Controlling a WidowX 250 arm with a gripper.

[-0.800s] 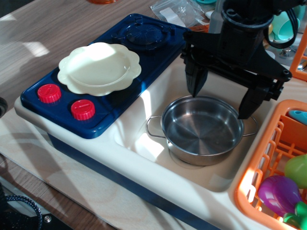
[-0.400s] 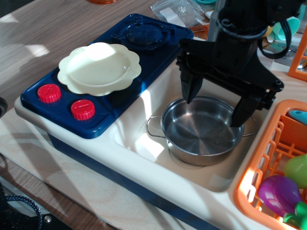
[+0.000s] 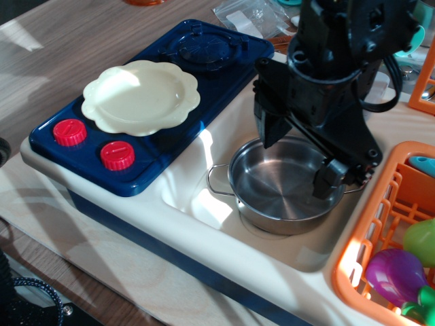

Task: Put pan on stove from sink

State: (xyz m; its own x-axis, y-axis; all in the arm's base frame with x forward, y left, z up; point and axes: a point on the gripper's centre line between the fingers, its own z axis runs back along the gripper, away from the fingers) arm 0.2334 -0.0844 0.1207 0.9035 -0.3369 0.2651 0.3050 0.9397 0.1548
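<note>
The shiny steel pan [image 3: 275, 193] with wire loop handles sits in the cream sink [image 3: 192, 193], over the drain. My black gripper [image 3: 297, 164] is open and hangs right above the pan. One fingertip [image 3: 268, 136] is at the pan's far left rim. The other fingertip [image 3: 325, 187] is low over the pan's right inner side. I cannot tell whether either one touches the pan. The dark blue stove [image 3: 207, 88] lies to the left of the sink. Its far burner [image 3: 201, 47] is bare.
A cream scalloped plate [image 3: 141, 97] covers the stove's near burner. Two red knobs [image 3: 69, 132] [image 3: 117, 155] are at the stove's front. An orange dish rack [image 3: 370, 251] with purple [image 3: 395, 275] and green toys stands right of the sink. Clutter lies at the back.
My gripper has come down toward the pan, shifted a little left and turned, so its right finger now hangs over the inside of the pan. The pan has not moved.
</note>
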